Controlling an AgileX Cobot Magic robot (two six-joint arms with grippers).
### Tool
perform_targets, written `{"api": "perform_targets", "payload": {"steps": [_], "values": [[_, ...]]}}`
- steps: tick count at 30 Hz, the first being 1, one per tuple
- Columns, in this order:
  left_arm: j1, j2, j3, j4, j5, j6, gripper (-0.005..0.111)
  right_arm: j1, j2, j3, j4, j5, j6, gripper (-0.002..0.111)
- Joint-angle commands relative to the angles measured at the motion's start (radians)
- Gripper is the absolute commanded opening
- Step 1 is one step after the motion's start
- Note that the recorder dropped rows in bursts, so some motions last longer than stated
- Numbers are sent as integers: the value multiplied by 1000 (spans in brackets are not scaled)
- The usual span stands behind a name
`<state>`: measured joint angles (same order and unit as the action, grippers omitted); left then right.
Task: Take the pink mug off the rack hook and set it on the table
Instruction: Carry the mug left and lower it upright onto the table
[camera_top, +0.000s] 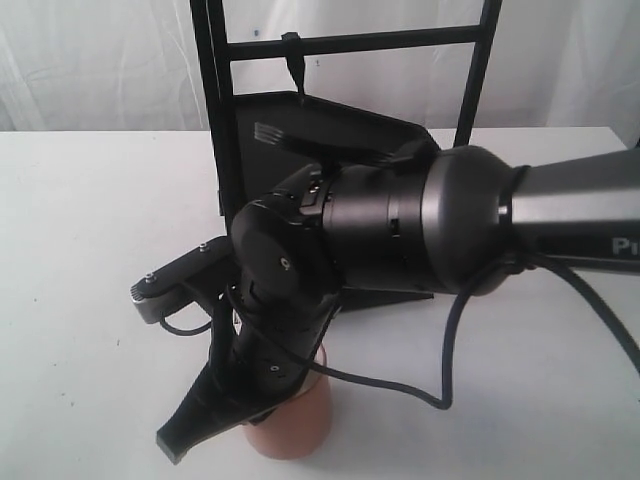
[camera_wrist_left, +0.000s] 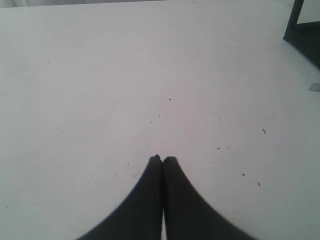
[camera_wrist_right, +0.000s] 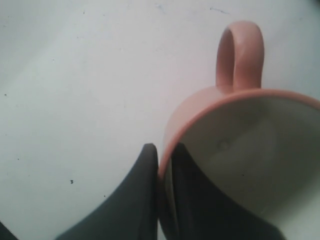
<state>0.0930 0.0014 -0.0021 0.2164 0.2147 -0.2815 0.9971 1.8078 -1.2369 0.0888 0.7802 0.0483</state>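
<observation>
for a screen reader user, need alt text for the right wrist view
The right gripper pinches the pink mug by its rim, one dark finger inside the cream interior and one outside. The mug's loop handle points away from the gripper, with the white table behind.

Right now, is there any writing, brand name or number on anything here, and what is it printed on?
"Pi": white letters on the grey arm in the exterior view. The picture's edge cuts them off, so the rest cannot be read.
No other text shows. The pink mug, the black rack and the table carry no readable words, labels or numbers.
</observation>
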Motion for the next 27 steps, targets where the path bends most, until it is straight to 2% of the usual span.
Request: {"api": "perform_targets", "payload": {"steps": [1,7,12,17,20,27], "values": [[-6,-1,2,1,-4,-6,0,1,2,-7,7,-2,7,0],[-6,-1,2,1,-4,-6,0,1,2,-7,18,6,7,1],[-6,-1,2,1,-4,-6,0,1,21,-7,43,11,9,17],[-6,-1,2,1,-4,-6,0,1,22,-7,43,24,9,19],[-6,-1,2,1,-4,-6,0,1,-23,-9,29,60,9,25],[-6,-1,2,1,-4,-6,0,1,-179,-9,-104,155,9,25]]}}
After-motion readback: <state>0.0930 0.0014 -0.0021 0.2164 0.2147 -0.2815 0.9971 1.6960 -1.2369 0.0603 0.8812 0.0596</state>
